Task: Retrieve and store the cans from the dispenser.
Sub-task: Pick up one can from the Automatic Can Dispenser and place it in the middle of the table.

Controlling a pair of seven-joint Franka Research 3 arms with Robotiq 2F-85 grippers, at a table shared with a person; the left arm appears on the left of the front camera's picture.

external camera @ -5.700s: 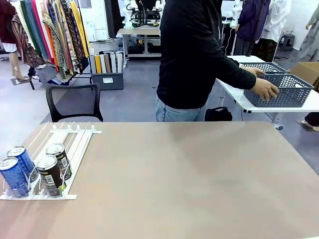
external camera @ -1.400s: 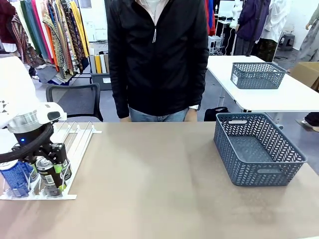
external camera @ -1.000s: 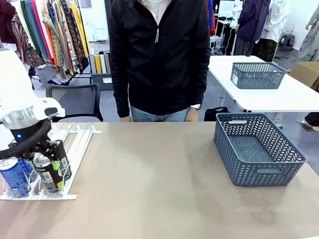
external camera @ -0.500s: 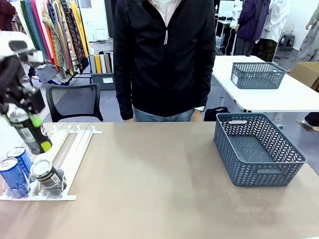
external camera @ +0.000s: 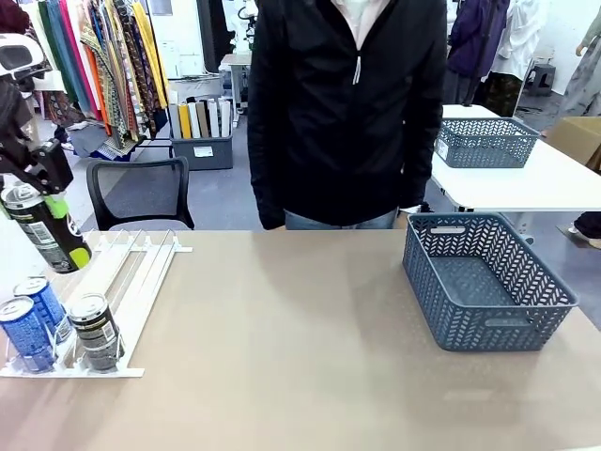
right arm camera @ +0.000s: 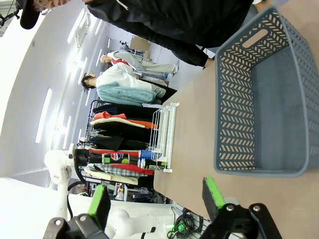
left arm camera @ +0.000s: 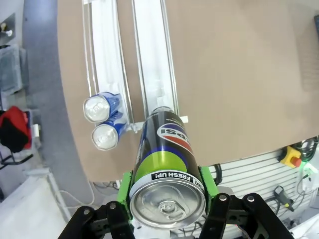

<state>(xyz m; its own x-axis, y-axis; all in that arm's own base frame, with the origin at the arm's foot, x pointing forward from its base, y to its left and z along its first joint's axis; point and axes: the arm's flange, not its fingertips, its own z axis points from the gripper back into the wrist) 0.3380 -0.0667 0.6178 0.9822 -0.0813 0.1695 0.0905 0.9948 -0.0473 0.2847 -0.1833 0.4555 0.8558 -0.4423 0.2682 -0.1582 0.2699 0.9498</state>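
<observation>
Black can (left arm camera: 167, 169) above the dispenser (external camera: 141, 272) is glossy printed metal with a shiny silver top. Dispenser looks like smooth white plastic. Table (external camera: 300, 376) under it is matt and smooth, and the basket (external camera: 526, 331) well off to the dispenser's right is matt plastic lattice.

Black office chair (external camera: 141, 188) stands on grey floor (external camera: 214, 195).

Bright, even overhead light leaves only faint, soft shadows on the table (external camera: 310, 329). The front view is sharp. Both wrist views bow at their edges. The silver top of the black can (left arm camera: 167, 149) glints, and the right wrist view's background washes out to white.
</observation>
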